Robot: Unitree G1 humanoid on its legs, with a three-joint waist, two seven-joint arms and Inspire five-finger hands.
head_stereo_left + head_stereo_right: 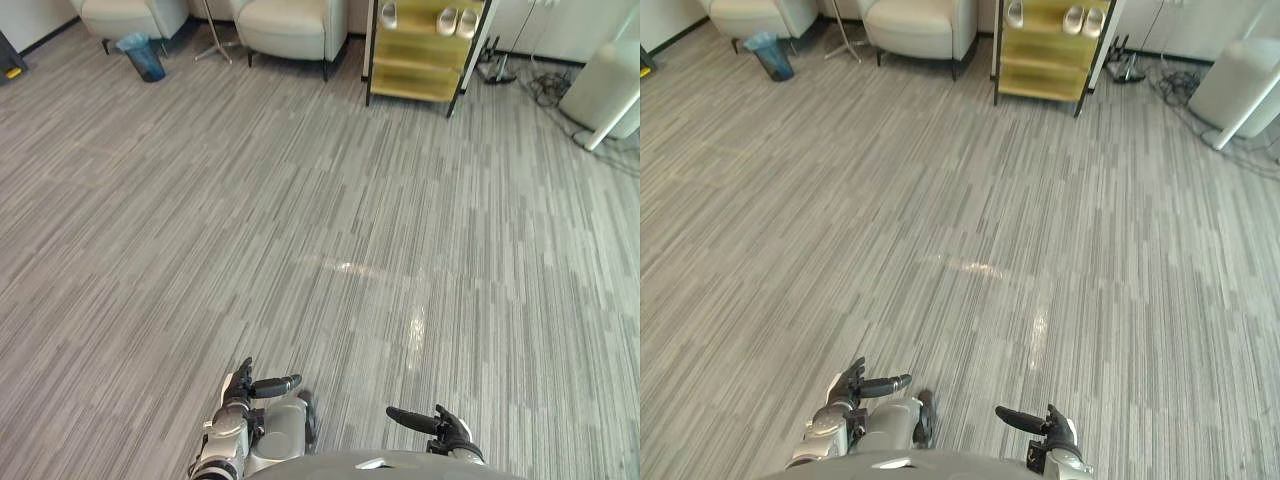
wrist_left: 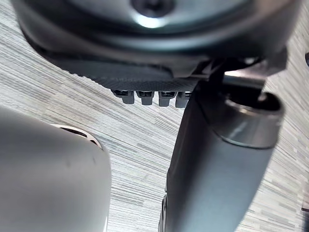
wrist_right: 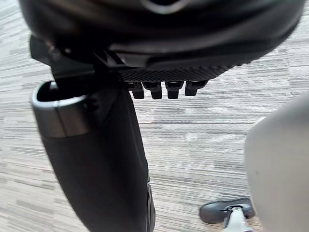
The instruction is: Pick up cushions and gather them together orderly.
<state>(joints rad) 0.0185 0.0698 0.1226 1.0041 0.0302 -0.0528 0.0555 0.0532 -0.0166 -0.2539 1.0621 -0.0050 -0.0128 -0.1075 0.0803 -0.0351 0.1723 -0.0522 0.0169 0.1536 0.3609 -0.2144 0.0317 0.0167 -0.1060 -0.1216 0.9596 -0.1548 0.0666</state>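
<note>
My left hand hangs low at the near edge of the grey striped carpet, thumb pointing right, fingers relaxed and holding nothing. My right hand is level with it on the other side, thumb pointing left, also empty. In the left wrist view the thumb stands out straight over the carpet, with the fingertips in a row beside it. The right wrist view has the same pose: thumb straight, fingertips in a row, bare carpet beyond.
Two beige armchairs stand at the far wall, with a blue bin and a metal stand between them. A yellow shelf unit holds shoes. A white appliance and cables are at the far right.
</note>
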